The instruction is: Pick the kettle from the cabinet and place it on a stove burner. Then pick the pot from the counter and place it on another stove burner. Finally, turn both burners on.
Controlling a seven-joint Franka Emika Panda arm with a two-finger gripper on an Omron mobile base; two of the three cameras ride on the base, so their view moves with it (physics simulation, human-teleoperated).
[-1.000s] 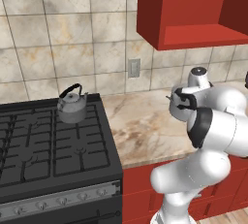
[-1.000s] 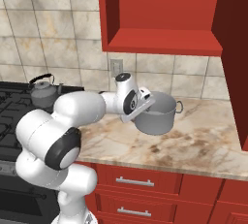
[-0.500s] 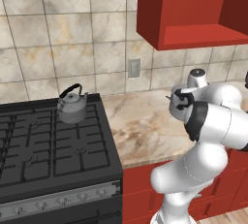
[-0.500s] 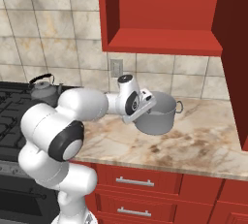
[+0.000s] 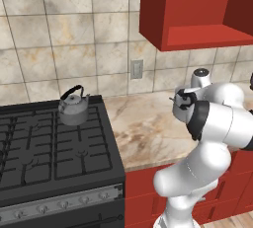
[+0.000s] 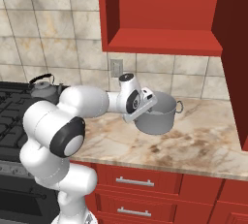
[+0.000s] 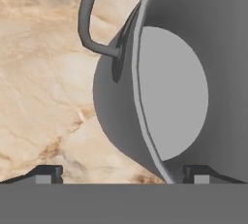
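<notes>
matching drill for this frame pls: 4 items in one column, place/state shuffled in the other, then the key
Items:
1. kettle
2. pot
3. gripper
4. cabinet

Places/states:
A. on the counter, rim between the open fingers
B. on the wall above the counter, red
C. on a back stove burner
D. open, astride the pot's rim near one side handle

Pairs: 1-C, 2-A, 3-D, 4-B

One kettle (image 5: 73, 108), one pot (image 6: 157, 113) (both grey)
</notes>
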